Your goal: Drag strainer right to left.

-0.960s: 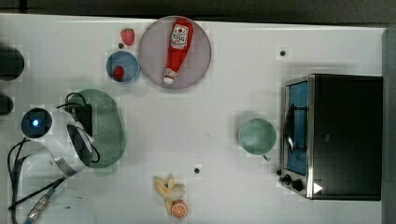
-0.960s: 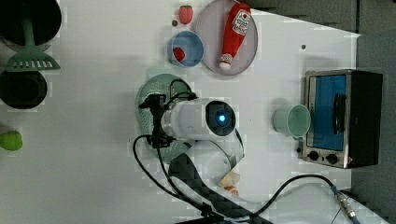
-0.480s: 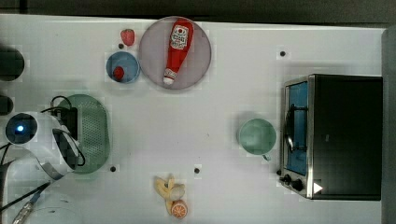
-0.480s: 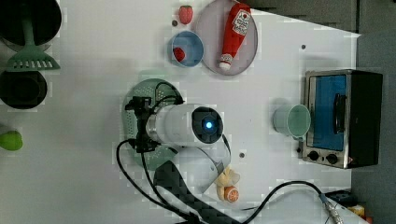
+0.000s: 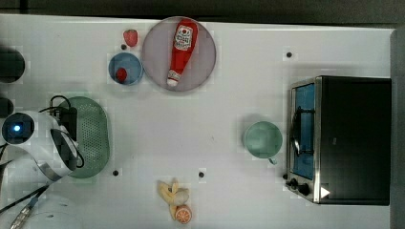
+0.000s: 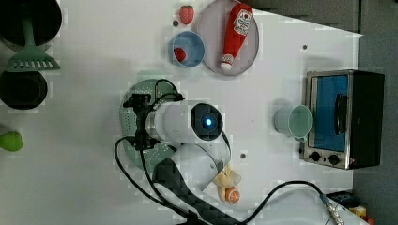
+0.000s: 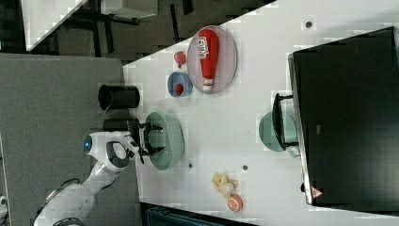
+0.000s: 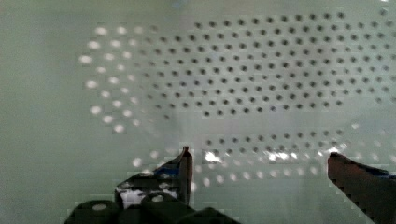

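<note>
The strainer (image 5: 93, 136) lies far left in the top view, long axis running near-to-far; the gripper (image 8: 259, 161) sits inside its bowl, fingers spread, gripping nothing.

surface: white table (image 5: 229, 114) | top view's left: pale sage-green oval perforated plastic strainer (image 5: 93, 136) | far side: small blue bowl (image 5: 125, 68), loose red strawberry (image 5: 130, 37), round grey plate (image 5: 203, 55) | top view's right: mint-green cup (image 5: 262, 139) just beside black-and-silver toaster oven (image 5: 341, 140) | near edge: peeled banana (image 5: 172, 193), orange half (image 5: 183, 214)
</note>
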Robot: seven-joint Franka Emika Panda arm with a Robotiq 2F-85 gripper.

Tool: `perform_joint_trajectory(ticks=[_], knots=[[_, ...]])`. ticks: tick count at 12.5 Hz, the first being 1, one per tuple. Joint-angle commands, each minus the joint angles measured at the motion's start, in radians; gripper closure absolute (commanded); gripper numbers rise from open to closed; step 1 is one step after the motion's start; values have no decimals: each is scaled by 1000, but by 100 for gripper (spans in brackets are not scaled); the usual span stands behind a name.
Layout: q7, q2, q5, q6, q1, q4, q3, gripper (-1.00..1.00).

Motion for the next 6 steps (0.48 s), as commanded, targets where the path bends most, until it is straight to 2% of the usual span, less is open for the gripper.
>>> perform_joint_trajectory(ticks=[1, 6], knots=[[-13, -38, 21, -61, -14, 12, -15, -100], [-331, -284, 16, -348, -18, 7, -159, -100]])
